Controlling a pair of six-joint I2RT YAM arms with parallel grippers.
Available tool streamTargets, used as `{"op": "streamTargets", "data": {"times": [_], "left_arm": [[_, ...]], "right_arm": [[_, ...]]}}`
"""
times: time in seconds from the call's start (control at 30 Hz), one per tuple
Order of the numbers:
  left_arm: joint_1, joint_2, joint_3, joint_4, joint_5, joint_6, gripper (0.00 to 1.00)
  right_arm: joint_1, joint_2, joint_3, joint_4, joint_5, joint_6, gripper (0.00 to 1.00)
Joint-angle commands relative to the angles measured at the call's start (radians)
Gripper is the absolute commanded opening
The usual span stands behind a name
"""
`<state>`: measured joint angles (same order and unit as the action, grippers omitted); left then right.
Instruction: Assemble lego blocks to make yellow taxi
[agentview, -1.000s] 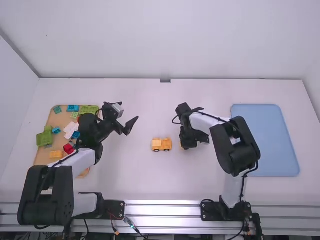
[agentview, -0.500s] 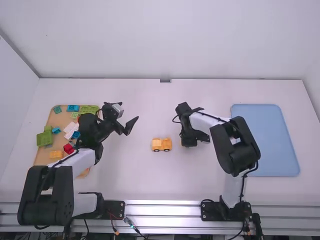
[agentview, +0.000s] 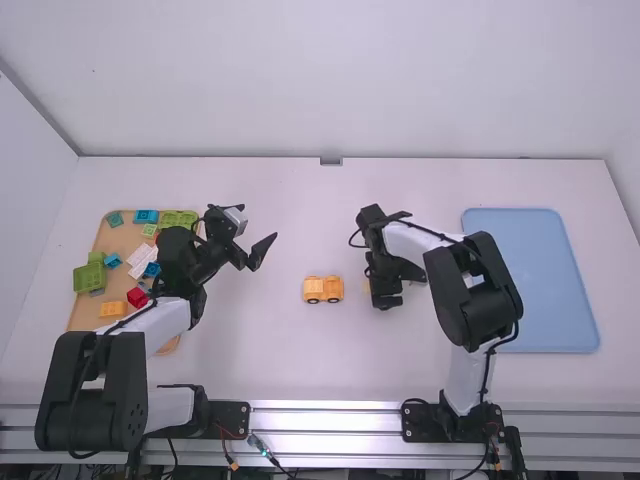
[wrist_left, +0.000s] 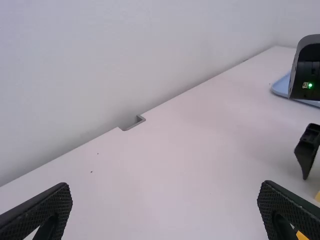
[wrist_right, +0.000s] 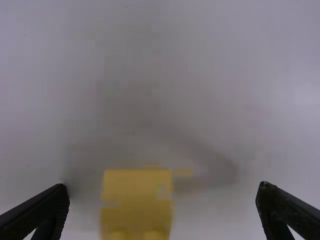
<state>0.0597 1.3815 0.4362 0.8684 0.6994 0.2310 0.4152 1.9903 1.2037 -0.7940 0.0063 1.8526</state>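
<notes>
The yellow taxi body (agentview: 323, 289), a low block build with dark wheels, stands on the table left of my right gripper (agentview: 384, 292). A small yellow block (agentview: 367, 286) peeks out at that gripper's left side. In the right wrist view, the yellow block (wrist_right: 136, 205) lies below and between the spread fingers of my right gripper (wrist_right: 162, 192), touching neither. My left gripper (agentview: 257, 238) is open above the table beside the brick tray; the left wrist view has my left gripper (wrist_left: 165, 193) wide apart, holding nothing. Yellow pieces (wrist_left: 302, 235) show at that view's right edge.
An orange-brown tray (agentview: 112, 240) with green, blue, red, white and yellow bricks lies at the far left, partly under the left arm. A light blue tray (agentview: 530, 280) lies at the right, near the right arm's elbow. Bare table separates the taxi body from the back wall.
My right gripper has shifted slightly to the right and toward the camera, and more of the small yellow block's side shows. The left arm and the taxi body are unmoved.
</notes>
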Motion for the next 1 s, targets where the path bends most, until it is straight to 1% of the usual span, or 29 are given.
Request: {"op": "streamTargets", "data": {"times": [0.0,0.07,0.1,0.13,0.17,0.2,0.23,0.27,0.3,0.33,0.37,0.4,0.43,0.5,0.57,0.63,0.67,0.7,0.77,0.8,0.9,0.97], "left_arm": [[0.006,-0.014,-0.003,0.000,0.018,-0.003,0.99],[0.006,-0.014,-0.003,0.000,0.018,-0.003,0.99],[0.006,-0.014,-0.003,0.000,0.018,-0.003,0.99],[0.006,-0.014,-0.003,0.000,0.018,-0.002,0.99],[0.006,-0.014,-0.003,0.000,0.019,-0.003,0.99],[0.006,-0.014,-0.003,0.000,0.018,-0.002,0.99],[0.006,-0.014,-0.003,0.000,0.018,-0.002,0.99],[0.006,-0.014,-0.003,-0.002,0.019,0.003,0.99],[0.006,-0.014,-0.003,-0.003,0.018,0.005,0.99],[0.006,-0.014,-0.003,-0.004,0.016,0.004,0.99],[0.006,-0.014,-0.003,-0.004,0.015,0.004,0.99],[0.006,-0.014,-0.003,-0.003,0.016,0.005,0.99],[0.006,-0.014,-0.003,-0.003,0.016,0.005,0.99],[0.006,-0.014,-0.003,-0.002,0.015,0.004,0.99],[0.006,-0.014,-0.003,-0.002,0.015,0.005,0.99],[0.006,-0.014,-0.003,0.002,0.015,0.005,0.99],[0.006,-0.014,-0.003,0.009,0.015,0.005,0.99],[0.006,-0.014,-0.003,0.015,0.015,0.005,0.99],[0.006,-0.014,-0.003,0.025,0.016,0.005,0.99],[0.006,-0.014,-0.003,0.031,0.016,0.005,0.99],[0.006,-0.014,-0.003,0.030,0.021,0.004,0.99],[0.000,-0.014,-0.003,0.030,0.023,0.002,0.99]], "right_arm": [[-0.024,-0.021,0.097,-0.064,-0.006,-0.109,0.99],[-0.043,-0.034,0.176,-0.139,-0.018,-0.233,0.98],[-0.045,-0.035,0.183,-0.145,-0.020,-0.247,0.98],[-0.062,-0.044,0.253,-0.195,-0.046,-0.394,0.99],[-0.069,-0.047,0.286,-0.217,-0.057,-0.470,0.99],[-0.086,-0.049,0.365,-0.277,-0.065,-0.659,0.99],[-0.090,-0.049,0.381,-0.292,-0.065,-0.699,0.99],[-0.106,-0.049,0.447,-0.343,-0.065,-0.844,0.99],[-0.117,-0.049,0.480,-0.349,-0.064,-0.901,0.99],[-0.132,-0.049,0.523,-0.348,-0.051,-1.015,0.99],[-0.134,-0.049,0.527,-0.348,-0.049,-1.033,0.99],[-0.149,-0.049,0.561,-0.346,-0.021,-1.171,0.99],[-0.152,-0.049,0.567,-0.343,-0.013,-1.201,0.99],[-0.170,-0.049,0.586,-0.313,0.050,-1.365,0.99],[-0.194,-0.049,0.584,-0.256,0.135,-1.583,0.99],[-0.212,-0.048,0.583,-0.220,0.194,-1.743,0.99],[-0.226,-0.048,0.583,-0.194,0.231,-1.874,0.99],[-0.236,-0.048,0.583,-0.177,0.244,-1.964,0.99],[-0.256,-0.048,0.583,-0.141,0.240,-2.104,0.99],[-0.268,-0.048,0.583,-0.097,0.213,-2.180,0.99],[-0.283,-0.048,0.583,-0.010,0.142,-2.263,0.99],[-0.287,-0.048,0.583,0.012,0.044,-2.323,0.99]]}}
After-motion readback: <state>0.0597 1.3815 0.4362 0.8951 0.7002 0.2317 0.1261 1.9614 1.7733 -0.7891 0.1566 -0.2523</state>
